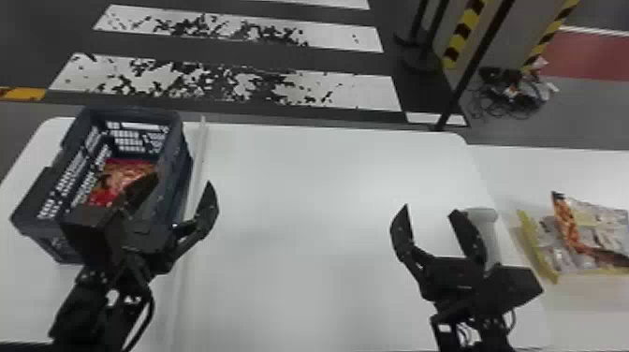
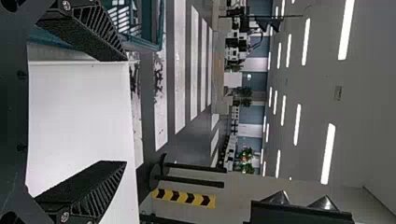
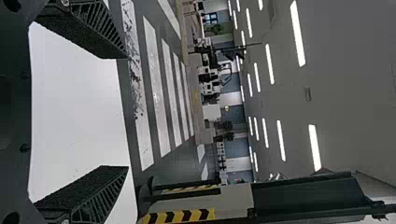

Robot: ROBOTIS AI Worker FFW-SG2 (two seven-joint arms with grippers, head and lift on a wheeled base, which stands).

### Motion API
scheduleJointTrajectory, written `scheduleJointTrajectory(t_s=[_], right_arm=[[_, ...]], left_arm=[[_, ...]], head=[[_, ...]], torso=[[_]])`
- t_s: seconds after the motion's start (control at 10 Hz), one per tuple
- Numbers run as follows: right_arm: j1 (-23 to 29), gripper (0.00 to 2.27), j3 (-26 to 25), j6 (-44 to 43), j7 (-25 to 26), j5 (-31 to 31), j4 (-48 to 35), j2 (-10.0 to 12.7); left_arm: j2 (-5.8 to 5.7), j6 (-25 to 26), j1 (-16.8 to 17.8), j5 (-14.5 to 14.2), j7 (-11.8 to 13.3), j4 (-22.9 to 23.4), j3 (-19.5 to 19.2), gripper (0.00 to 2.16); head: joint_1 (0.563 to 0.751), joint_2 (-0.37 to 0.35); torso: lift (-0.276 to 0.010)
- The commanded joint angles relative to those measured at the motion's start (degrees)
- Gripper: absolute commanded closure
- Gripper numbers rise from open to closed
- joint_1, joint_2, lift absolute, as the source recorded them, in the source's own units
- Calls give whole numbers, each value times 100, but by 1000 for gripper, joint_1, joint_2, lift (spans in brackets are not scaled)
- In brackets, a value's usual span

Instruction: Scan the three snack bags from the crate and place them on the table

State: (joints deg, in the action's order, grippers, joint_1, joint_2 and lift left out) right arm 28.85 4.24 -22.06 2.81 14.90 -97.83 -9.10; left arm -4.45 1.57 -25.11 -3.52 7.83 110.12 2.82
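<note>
Crate point(image 1: 32, 206): my landmark, on the near table point(image 1: 304, 210); its walls could catch a descending finger if I come in off-centre.
Red snack bag point(image 1: 128, 171): lying inside the crate; I judge it the third to scan; low and flat, it could slip if I pinch only loose film.
Left gripper point(image 1: 181, 182): fingers wide and empty, at the crate's near right corner; I can't tell its height over the rim, so a straight sideways move could shove the crate.
Right gripper point(image 1: 429, 210): fingers wide and empty, well to the right of the crate; one finger looks close to the scanner, and a careless swing could topple it.
Scanner point(image 1: 482, 215): as I read the pale upright thing, far right of the crate; a creased or turned-away label could spoil the read.
Two overlapping bags point(image 1: 592, 234): farthest right of the crate; a badly aimed third could push them.
</note>
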Motion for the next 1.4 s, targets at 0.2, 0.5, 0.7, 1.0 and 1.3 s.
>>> scheduleJointTrajectory(t_s=[0.2,0.5,0.7,1.0,1.3], right_arm=[[16,46,15,128,0,-4,-17,-39],[33,46,15,181,-18,-13,9,-57],[51,46,15,181,-18,-4,18,-57],[51,46,-2,234,-18,-4,53,-57],[51,46,-20,251,-18,4,89,-57]], left_arm=[[-240,1843,516,27,228,844,-844,66],[-530,3320,1500,624,1142,721,-1134,120],[-776,3584,2071,1046,1819,457,-1160,124],[-1066,3601,2774,1600,2944,-404,-1160,100],[-1233,3584,3337,2233,3726,-1301,-1029,100]], head=[[695,-49],[695,24],[695,44],[695,63],[695,76]], torso=[[-62],[-62],[-62],[-62],[-62]])
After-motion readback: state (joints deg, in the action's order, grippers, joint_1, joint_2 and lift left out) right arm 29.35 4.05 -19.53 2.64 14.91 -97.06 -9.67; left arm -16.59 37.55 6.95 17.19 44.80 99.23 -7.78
